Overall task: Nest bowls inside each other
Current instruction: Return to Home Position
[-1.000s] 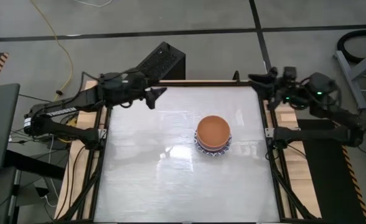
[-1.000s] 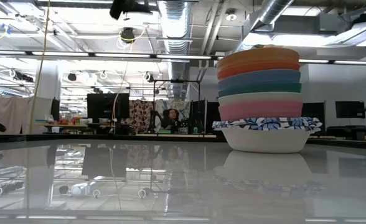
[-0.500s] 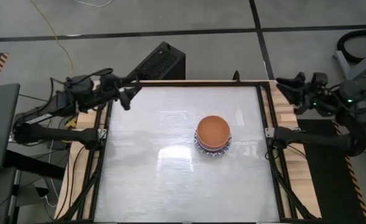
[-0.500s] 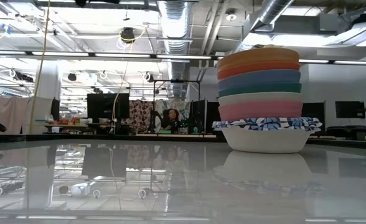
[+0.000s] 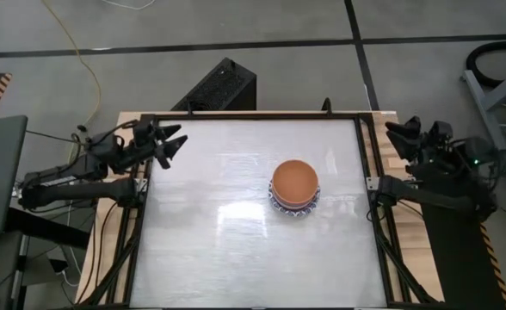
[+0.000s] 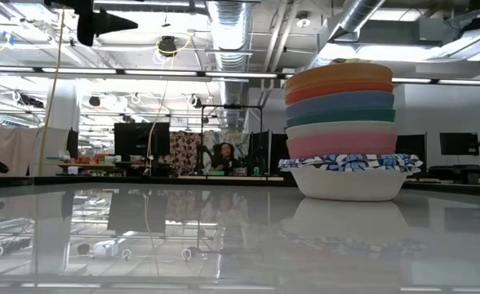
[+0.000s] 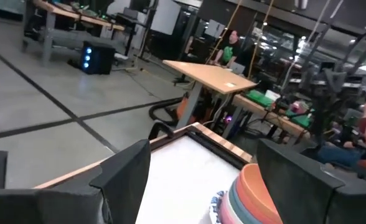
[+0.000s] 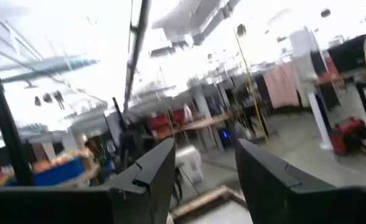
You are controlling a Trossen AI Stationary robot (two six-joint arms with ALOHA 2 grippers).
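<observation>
The bowls [image 5: 294,187] sit nested in one stack on the glossy white bench [image 5: 236,250], right of its centre. They are smooth and round. The bottom one is white with a blue-patterned outside, and above it come pink, cream, green, blue, orange-red and pale orange rims. From above, only the top bowl's hollow and the patterned rim show. The left gripper [image 5: 174,145] hangs over the far left corner, fingers spread and empty. The right gripper [image 5: 399,138] is off the far right corner, likewise spread.
</observation>
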